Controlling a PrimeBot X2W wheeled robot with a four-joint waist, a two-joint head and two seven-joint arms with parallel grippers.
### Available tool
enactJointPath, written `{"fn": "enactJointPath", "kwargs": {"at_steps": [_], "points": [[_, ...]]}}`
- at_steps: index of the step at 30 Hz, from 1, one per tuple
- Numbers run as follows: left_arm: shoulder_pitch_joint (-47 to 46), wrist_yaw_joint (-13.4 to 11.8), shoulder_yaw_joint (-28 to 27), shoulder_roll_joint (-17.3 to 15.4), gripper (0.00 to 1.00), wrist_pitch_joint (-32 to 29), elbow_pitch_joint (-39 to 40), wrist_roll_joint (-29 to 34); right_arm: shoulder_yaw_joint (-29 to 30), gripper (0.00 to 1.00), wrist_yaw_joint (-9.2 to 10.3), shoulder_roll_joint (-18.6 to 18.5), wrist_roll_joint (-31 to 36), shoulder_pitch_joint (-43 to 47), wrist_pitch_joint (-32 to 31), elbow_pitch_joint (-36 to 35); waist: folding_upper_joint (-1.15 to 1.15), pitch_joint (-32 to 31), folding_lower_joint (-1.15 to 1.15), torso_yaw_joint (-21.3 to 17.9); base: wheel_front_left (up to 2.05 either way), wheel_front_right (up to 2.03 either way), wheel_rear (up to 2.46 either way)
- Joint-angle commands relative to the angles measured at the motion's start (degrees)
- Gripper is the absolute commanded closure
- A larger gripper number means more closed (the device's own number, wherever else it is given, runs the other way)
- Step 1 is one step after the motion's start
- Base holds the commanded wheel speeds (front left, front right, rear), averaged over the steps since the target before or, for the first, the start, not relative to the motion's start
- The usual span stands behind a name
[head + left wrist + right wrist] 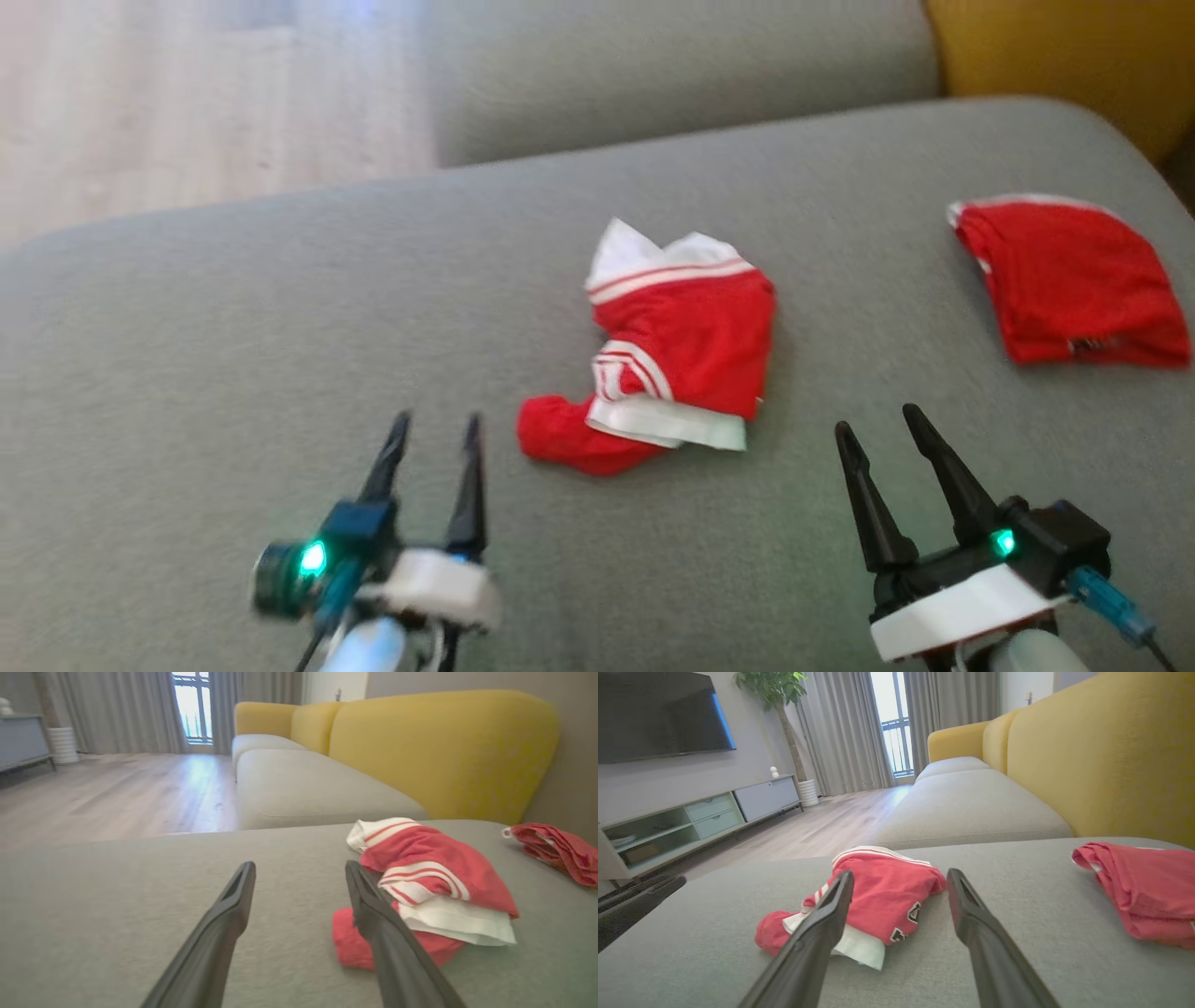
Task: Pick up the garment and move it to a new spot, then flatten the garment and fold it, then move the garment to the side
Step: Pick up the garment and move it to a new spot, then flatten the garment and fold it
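Observation:
The garment (681, 345), red with white striped trim and a white panel, lies crumpled in the middle of the grey sofa cushion (233, 355). My left gripper (438, 422) hovers open just left of its lower red end, fingers empty. In the left wrist view the garment (434, 877) sits beside and behind the right finger of that gripper (300, 865). My right gripper (878, 420) stands open to the garment's lower right, apart from it. The right wrist view has the garment (882, 891) behind the left finger of the open gripper (901, 873).
A second red garment (1074, 289) lies folded at the cushion's right, also seen as a red garment (1143, 891) near the yellow backrest (1111, 756). The cushion's far edge drops to a wooden floor (187, 112). Another grey cushion (672, 75) lies beyond.

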State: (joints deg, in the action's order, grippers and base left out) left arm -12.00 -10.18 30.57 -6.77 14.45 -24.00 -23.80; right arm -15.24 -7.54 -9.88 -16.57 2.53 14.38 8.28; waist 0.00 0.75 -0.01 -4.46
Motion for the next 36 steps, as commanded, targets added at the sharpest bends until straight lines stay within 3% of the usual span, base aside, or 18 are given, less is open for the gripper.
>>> {"fn": "enactJointPath", "kwargs": {"at_steps": [1,8,11,21,36], "points": [[0.41,-0.49,-3.89,-0.44,0.0,0.54,3.81,1.1,-0.46,0.0,0.05,-0.03,0.13,-0.6,0.62,-1.48,0.0,-3.01,0.01,2.82,0.0,0.0,0.0],[12.08,-2.94,-12.35,-0.18,0.0,0.54,13.53,6.83,0.55,0.0,0.05,1.0,0.29,2.88,0.62,-0.1,0.0,-7.03,0.01,4.52,0.0,0.0,0.0],[16.2,-2.23,-14.62,0.34,0.0,0.54,16.42,8.06,0.44,0.0,0.05,1.14,0.49,4.48,0.62,0.14,0.0,-8.11,0.01,4.82,0.0,0.0,0.0],[23.42,0.33,-16.87,1.98,0.0,0.54,18.12,11.24,0.29,0.0,0.05,0.86,0.97,6.43,0.62,0.38,0.0,-9.27,0.01,4.81,0.0,0.0,0.0],[23.54,1.82,-18.52,3.53,0.0,0.54,17.9,14.07,0.45,0.0,0.05,0.9,1.35,6.86,0.62,0.57,0.0,-9.04,0.01,4.18,0.0,0.0,0.0]]}}
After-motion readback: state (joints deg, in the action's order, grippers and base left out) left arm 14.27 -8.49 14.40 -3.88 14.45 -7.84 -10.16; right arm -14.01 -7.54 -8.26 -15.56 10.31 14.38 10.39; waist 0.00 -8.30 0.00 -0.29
